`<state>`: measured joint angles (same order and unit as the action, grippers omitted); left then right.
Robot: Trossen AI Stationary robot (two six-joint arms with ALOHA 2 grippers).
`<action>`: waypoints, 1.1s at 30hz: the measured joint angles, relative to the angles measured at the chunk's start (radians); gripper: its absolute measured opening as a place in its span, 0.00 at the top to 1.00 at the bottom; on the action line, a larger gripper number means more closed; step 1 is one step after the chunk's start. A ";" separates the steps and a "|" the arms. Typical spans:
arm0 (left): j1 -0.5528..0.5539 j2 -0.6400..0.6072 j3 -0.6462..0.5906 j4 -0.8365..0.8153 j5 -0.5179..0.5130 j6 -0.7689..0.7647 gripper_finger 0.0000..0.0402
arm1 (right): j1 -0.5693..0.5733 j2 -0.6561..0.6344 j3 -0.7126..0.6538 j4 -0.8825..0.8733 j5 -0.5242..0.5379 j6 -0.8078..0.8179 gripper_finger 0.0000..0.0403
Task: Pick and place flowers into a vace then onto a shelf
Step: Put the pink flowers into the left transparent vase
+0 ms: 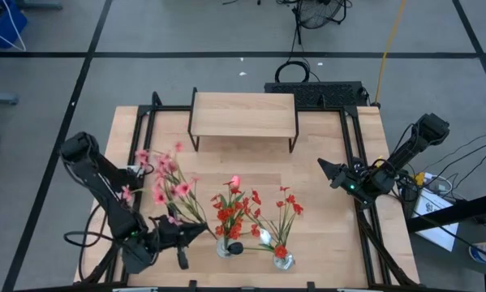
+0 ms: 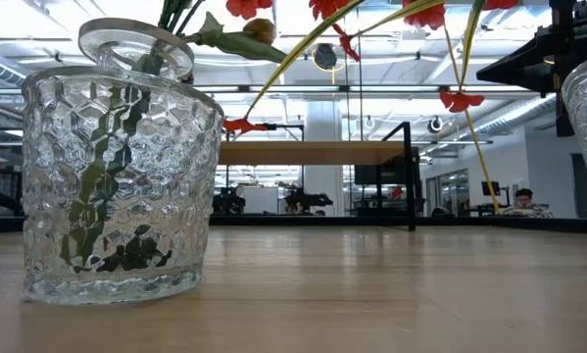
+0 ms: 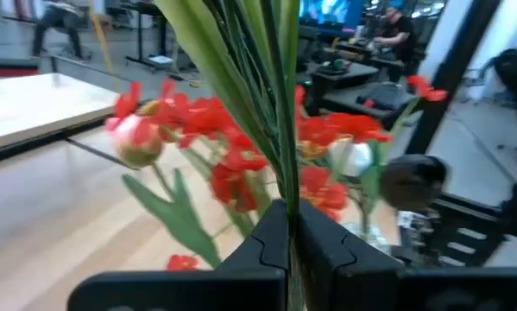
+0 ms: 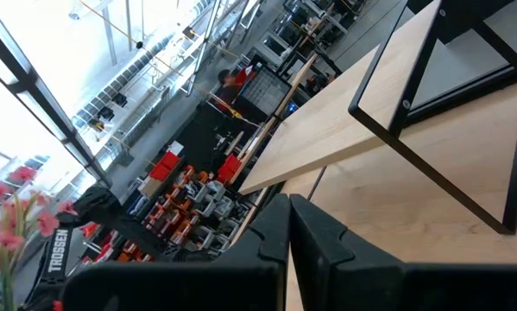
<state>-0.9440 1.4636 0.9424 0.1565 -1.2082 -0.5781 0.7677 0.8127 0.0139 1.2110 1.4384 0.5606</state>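
I have the shelf (image 1: 243,113) waiting bare at the back of the table, since no vase has gone onto it yet. Two glass vases (image 1: 226,247) at the front edge carry red flowers. My left gripper (image 3: 288,226) is clenched on a pink bunch (image 1: 165,182), stalks rising between the fingers. My right gripper (image 4: 288,216) idles pinched empty at the right edge

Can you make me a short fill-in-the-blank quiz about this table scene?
1. The left pincer is shut on green ____.
2. The shelf has nothing on its ____.
3. The right pincer holds ____.
4. The flowers near the table's front stand in glass ____.

Answers: stems; top; nothing; vases
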 joint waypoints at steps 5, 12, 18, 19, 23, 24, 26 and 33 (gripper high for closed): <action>-0.002 0.003 0.000 0.050 0.017 0.001 0.98 | 0.000 0.000 0.000 0.000 0.000 0.000 0.99; 0.006 0.003 0.000 0.120 0.036 0.105 0.98 | 0.000 0.000 0.000 0.000 0.000 0.000 0.99; 0.006 0.065 0.000 0.146 0.054 0.105 0.98 | 0.000 0.000 0.000 0.000 0.000 0.000 0.99; 0.006 0.080 0.000 0.159 0.056 0.091 0.98 | 0.000 0.000 0.000 0.000 0.000 0.000 0.99; 0.000 0.129 0.000 0.184 0.029 0.094 0.98 | 0.000 0.000 0.000 0.000 0.000 0.000 0.99; 0.000 0.135 0.000 0.193 0.029 0.101 0.98 | 0.000 0.000 0.000 0.000 0.000 0.000 0.99; 0.004 0.146 0.000 0.209 0.040 0.097 0.98 | 0.000 0.000 0.000 0.000 0.000 0.000 0.99; 0.025 0.166 0.000 0.212 0.058 0.125 0.98 | 0.000 0.000 0.000 0.000 0.000 0.000 0.99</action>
<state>-0.9190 1.6301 0.9424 0.3690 -1.1498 -0.4528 0.7674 0.8127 0.0139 1.2109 1.4381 0.5606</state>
